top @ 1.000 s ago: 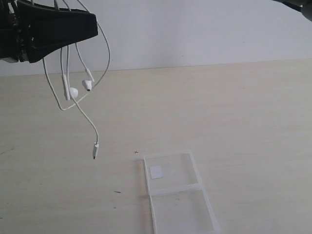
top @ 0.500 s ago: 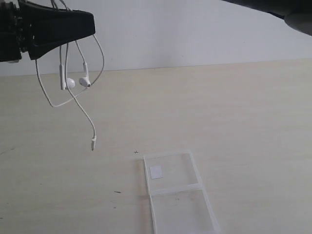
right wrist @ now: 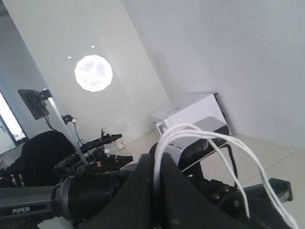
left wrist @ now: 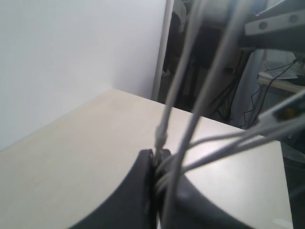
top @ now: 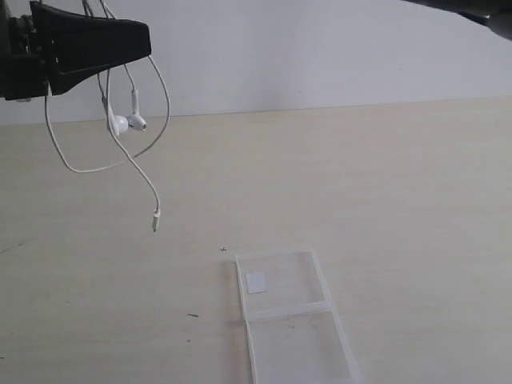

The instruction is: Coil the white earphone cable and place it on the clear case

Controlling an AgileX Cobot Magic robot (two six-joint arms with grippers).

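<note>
- Now: my left gripper [top: 149,40] hangs high over the pale wooden table [top: 384,200], jaws pinched tight on the long thin white earphone cable [top: 118,125].
- Earbuds, loop and plug dangle in the air.
- My right gripper [right wrist: 157,160]: jaws closed on cable strands.
- The flat transparent plastic clear case [top: 288,310] lies on the table, well apart from the cable.

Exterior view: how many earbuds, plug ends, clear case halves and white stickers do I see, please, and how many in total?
Earbuds: 2
Plug ends: 1
Clear case halves: 2
White stickers: 1
Total: 6
</note>
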